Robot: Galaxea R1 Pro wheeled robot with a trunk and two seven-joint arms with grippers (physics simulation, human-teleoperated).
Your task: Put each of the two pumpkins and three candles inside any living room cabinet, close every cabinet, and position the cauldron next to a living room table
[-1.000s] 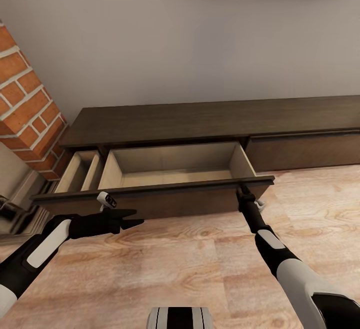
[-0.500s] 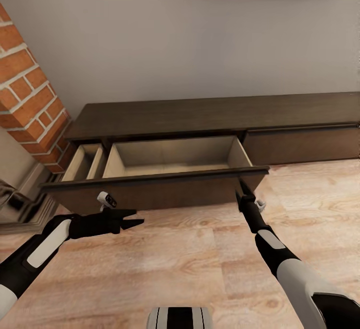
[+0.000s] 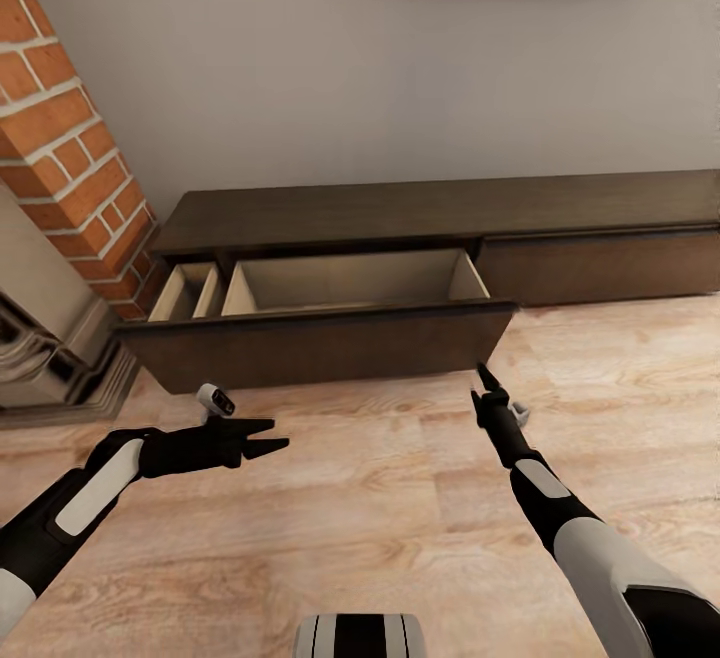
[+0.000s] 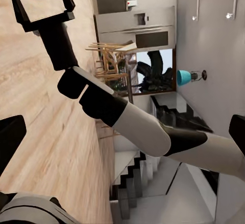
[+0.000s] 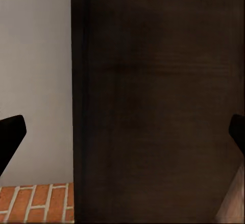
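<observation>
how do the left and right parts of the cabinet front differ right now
The left drawer stands pulled out, its pale inside open to view and seemingly empty; the right panel sits flush and shut. The left drawer is split into a narrow and a wide compartment; no inside of the right panel shows. The right end effector points at the left drawer's corner, away from the right panel. Both share the dark brown wood of the cabinet.

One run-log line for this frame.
cabinet drawer: open, looks empty | left gripper: open | right gripper: open, off drawer front
</observation>
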